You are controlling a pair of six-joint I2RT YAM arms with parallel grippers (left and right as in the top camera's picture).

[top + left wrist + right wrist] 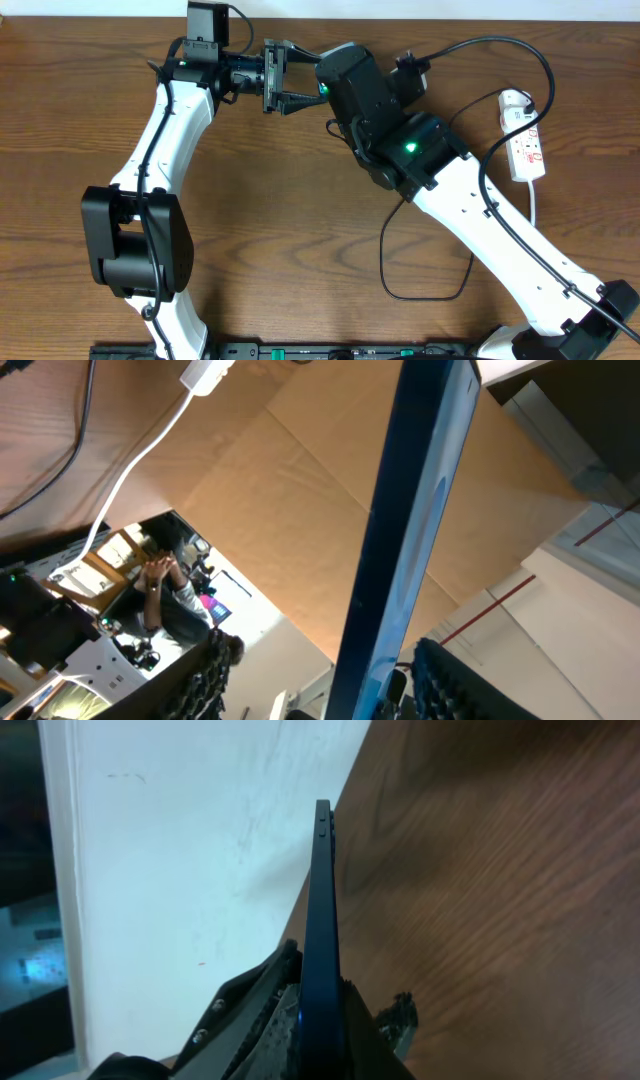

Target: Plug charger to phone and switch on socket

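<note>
The phone (320,900) is held on edge above the table. My right gripper (320,1020) is shut on its upper end. In the left wrist view the phone (420,510) shows as a dark blue slab running between the jaws of my left gripper (330,685), which is open with a gap on each side. In the overhead view my left gripper (285,85) and my right gripper (325,88) meet at the table's far edge. The socket (527,148) lies at the right with a white adapter (515,100) in it. The charger's black cable (384,262) loops on the table; its tip is hidden.
The socket's white cord (534,205) runs toward the front along my right arm. In the left wrist view a white cord (140,455) and a black cable (80,430) cross the wood. A white wall (180,870) stands just behind the table's far edge.
</note>
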